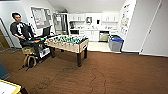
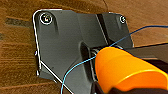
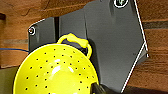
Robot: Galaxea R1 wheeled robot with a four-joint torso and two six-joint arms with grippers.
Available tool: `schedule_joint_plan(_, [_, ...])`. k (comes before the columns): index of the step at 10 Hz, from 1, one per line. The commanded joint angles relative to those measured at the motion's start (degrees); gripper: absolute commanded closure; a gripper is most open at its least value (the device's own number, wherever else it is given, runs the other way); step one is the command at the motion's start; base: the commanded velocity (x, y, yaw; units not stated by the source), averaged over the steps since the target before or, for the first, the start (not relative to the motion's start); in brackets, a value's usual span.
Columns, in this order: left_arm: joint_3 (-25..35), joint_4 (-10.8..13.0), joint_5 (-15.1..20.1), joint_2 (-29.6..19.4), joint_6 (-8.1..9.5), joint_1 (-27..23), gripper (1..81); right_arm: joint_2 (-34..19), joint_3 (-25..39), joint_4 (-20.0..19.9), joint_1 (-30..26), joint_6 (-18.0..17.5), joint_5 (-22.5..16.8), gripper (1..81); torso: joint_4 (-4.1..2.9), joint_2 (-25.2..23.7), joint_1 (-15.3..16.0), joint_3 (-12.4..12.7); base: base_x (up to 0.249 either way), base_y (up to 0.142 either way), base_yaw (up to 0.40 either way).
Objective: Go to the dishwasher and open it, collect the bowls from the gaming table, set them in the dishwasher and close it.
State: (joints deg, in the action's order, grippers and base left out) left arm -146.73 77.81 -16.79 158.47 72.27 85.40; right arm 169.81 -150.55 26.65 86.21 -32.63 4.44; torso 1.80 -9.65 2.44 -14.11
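In the right wrist view a lime-yellow bowl (image 3: 56, 71), perforated and with a loop handle, hangs above the brown carpet. My right gripper (image 3: 98, 89) is shut on its rim. In the left wrist view a smooth orange rounded thing (image 2: 125, 70) sits close under the wrist, above the carpet, and a thin blue wire crosses it; I cannot tell how it is held. The stainless-steel dishwasher (image 1: 103, 36) is closed under the counter in the far kitchen. A corner of the white, yellow-edged gaming table (image 1: 8, 88) shows at the near left.
A foosball table (image 1: 67, 42) stands on the carpet between me and the kitchen. A person (image 1: 21, 30) stands at a control rig to its left. A grey bin with a blue lid (image 1: 115, 43) stands right of the dishwasher. Cables (image 1: 95, 77) lie on the carpet.
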Motion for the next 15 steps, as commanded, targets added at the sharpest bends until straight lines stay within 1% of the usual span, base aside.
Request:
schedule_joint_plan(1, [-0.05, -0.29, 1.05, -0.95, 0.24, -2.20, 81.1, -0.15, 0.10, 0.68, -1.88, 0.11, -2.59, 81.1, 0.00, 0.00, 0.00, 0.00, 0.000, 0.000, 0.000])
schedule_joint_plan(6, [-0.05, -0.38, 1.05, -0.34, 0.16, -2.11, 81.1, 0.20, 0.10, 0.69, -1.70, 0.20, -2.50, 81.1, 0.00, 0.00, 0.00, 0.00, 0.000, 0.000, 0.000])
schedule_joint_plan(15, [-0.05, -0.03, 1.05, -0.07, -0.11, -2.11, 81.1, 0.29, 0.10, 0.77, -1.70, 0.38, -2.50, 81.1, 0.00, -0.06, -0.09, 0.02, 0.092, 0.000, 0.000])
